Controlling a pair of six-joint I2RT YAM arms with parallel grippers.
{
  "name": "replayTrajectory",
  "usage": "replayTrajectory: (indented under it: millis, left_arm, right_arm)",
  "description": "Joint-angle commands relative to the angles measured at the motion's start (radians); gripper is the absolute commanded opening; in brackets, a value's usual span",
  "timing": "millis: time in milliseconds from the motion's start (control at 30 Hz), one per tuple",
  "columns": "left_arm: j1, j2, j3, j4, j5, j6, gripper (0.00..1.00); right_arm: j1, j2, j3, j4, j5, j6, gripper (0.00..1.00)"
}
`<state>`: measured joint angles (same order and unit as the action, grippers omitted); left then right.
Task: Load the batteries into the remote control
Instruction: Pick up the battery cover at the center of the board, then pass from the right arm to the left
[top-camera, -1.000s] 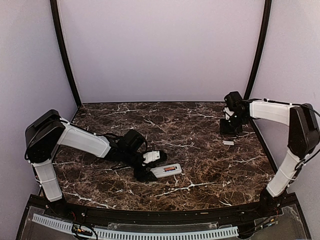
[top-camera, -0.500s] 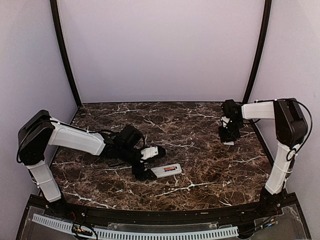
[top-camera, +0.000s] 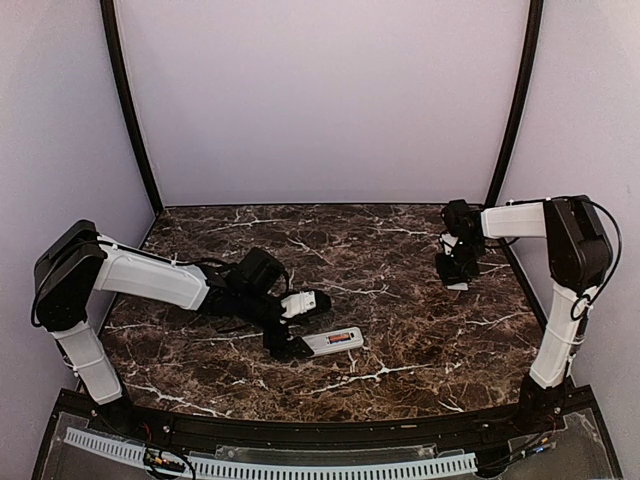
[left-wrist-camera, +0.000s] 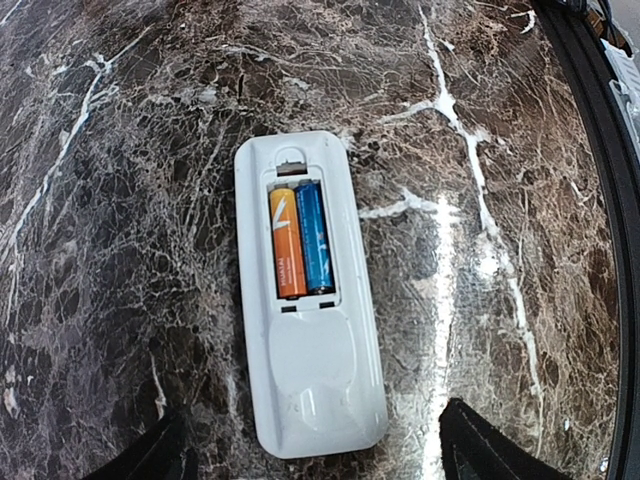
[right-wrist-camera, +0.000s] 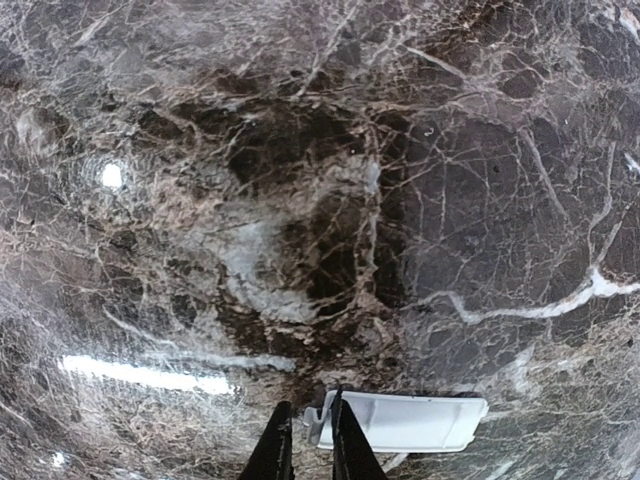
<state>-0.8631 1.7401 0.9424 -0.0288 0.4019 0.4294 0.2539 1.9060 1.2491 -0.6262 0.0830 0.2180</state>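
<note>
The white remote control lies back-up on the marble, its bay uncovered. In the bay the batteries sit side by side, orange and blue. My left gripper is open, its dark fingertips wide apart on either side of the remote's near end, touching nothing. From above, the remote lies just right of the left gripper. At the back right, my right gripper is down on the small whitish cover plate. Its jaws are pinched narrow around the plate's tabbed end.
Dark marble table with black corner posts and lilac walls around it. The right arm stands along the right wall. A black rail runs along the near edge.
The right gripper came down onto the cover plate and narrowed its jaws around its end. The left gripper opened a little wider and rose slightly; the remote stayed put.
</note>
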Motion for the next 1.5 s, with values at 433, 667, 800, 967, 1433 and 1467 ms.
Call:
replayTrajectory:
  millis: [433,667,800,967,1433,1467]
  left_arm:
    - [-0.005,-0.045,0.015,-0.029,0.004,-0.004,0.83]
    - [-0.004,-0.078,-0.003,0.016,-0.006,-0.012,0.82]
    - [-0.005,-0.149,-0.060,0.161,-0.058,-0.016,0.81]
    - [-0.004,-0.306,-0.176,0.438,-0.092,0.013,0.81]
    - [-0.074,-0.353,-0.156,0.852,-0.076,0.058,0.84]
    - [-0.076,-0.346,-0.156,0.868,-0.090,0.071,0.84]
  right_arm:
    - [-0.002,-0.027,0.010,-0.034,-0.029,-0.020,0.00]
    - [0.000,-0.150,0.011,-0.054,-0.239,-0.040,0.00]
    - [0.044,-0.257,0.013,-0.064,-0.405,-0.056,0.00]
    - [0.169,-0.379,0.064,-0.051,-0.643,0.002,0.00]
    - [0.491,-0.479,0.112,0.340,-0.932,0.312,0.00]
    - [0.500,-0.476,0.113,0.351,-0.935,0.323,0.00]
